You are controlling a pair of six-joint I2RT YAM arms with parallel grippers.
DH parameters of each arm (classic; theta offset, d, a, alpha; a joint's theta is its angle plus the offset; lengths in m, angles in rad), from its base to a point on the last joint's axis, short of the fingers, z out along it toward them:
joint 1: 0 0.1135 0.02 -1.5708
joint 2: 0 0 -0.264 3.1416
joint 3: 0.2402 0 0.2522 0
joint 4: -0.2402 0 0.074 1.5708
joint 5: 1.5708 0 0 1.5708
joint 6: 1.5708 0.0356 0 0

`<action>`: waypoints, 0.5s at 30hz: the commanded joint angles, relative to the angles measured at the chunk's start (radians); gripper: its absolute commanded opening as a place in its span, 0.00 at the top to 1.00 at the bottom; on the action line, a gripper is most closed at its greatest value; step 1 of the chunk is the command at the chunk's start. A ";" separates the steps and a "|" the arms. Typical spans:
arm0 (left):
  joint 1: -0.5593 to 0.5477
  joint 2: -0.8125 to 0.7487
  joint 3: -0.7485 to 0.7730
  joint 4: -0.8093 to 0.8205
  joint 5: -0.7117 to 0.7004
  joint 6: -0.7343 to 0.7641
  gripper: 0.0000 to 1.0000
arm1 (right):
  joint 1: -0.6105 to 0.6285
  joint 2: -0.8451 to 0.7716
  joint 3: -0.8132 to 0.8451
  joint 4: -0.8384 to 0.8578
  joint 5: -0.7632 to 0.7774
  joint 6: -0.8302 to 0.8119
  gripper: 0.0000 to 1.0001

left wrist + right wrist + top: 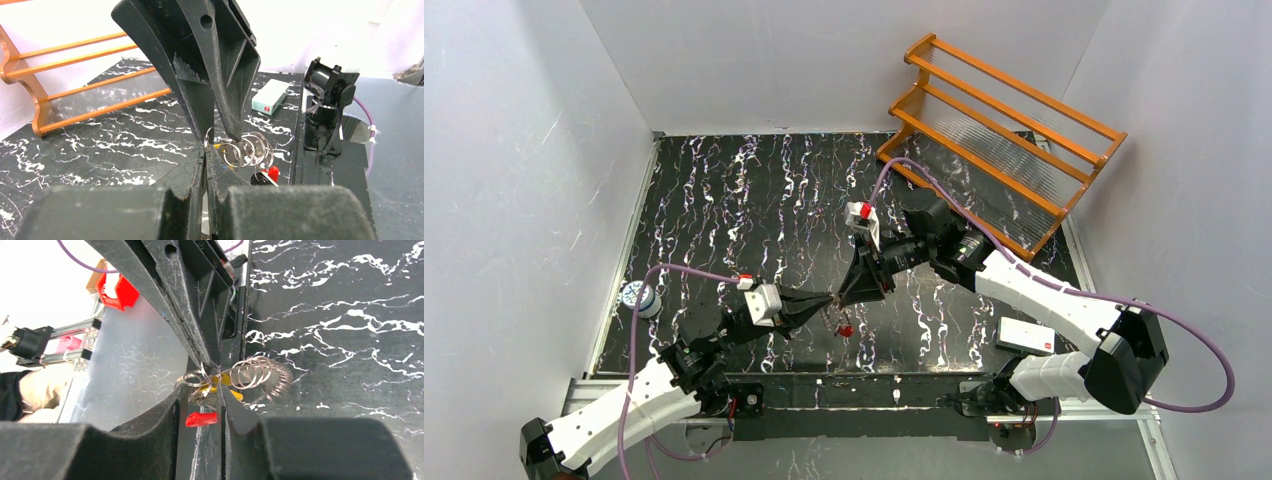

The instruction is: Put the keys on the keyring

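The keyring [250, 148] is a bunch of thin silvery wire loops held above the table between both grippers; it also shows in the right wrist view [252, 374]. Its red section [845, 329] hangs below, next to a small dark piece [260, 179]. My left gripper [205, 150] is shut on one loop. My right gripper [205, 387] comes from the opposite side, tip to tip with the left one [829, 298], and is closing on the brass key [227, 385] among the loops. The silvery key is not clearly told apart.
An orange wooden rack [999, 130] stands at the back right. A white box [1025, 336] lies at the front right near the right arm's base. A small round white object [638, 297] sits at the table's left edge. White walls enclose the table.
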 commanded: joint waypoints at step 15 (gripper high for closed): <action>-0.001 0.004 0.012 0.133 0.024 -0.023 1.00 | -0.033 0.014 -0.055 0.049 -0.049 0.012 0.99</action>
